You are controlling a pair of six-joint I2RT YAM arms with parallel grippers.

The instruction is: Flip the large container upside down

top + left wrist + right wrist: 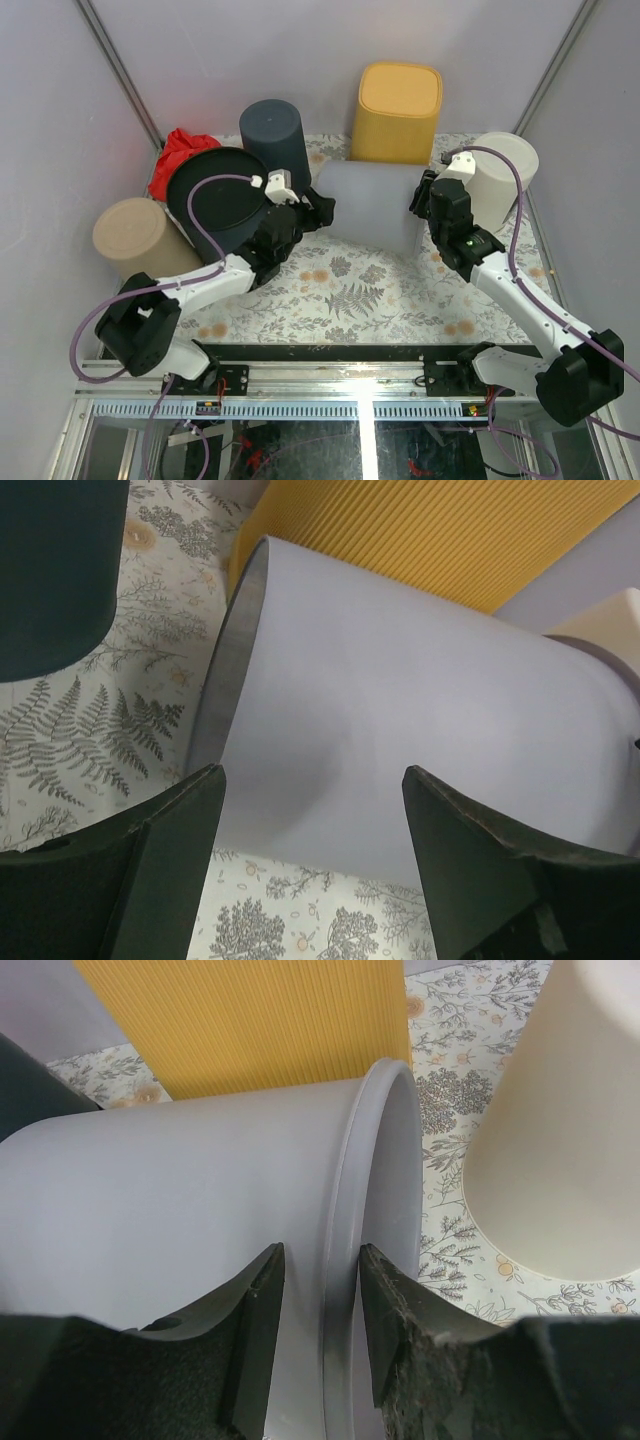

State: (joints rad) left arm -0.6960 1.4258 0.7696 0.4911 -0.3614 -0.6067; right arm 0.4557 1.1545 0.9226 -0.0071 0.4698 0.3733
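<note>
When read from the left: tan cylinder, red cloth, black tub and dark cylinder on the floral tabletop. Left tool spread wide at the left end of the large container. Lying on its side mid-tabletop, in front of the yellow ribbed bin. Right tool set narrow astride the rim at the right end; gripping or merely close, cannot tell. Cream tub just beside.
</note>
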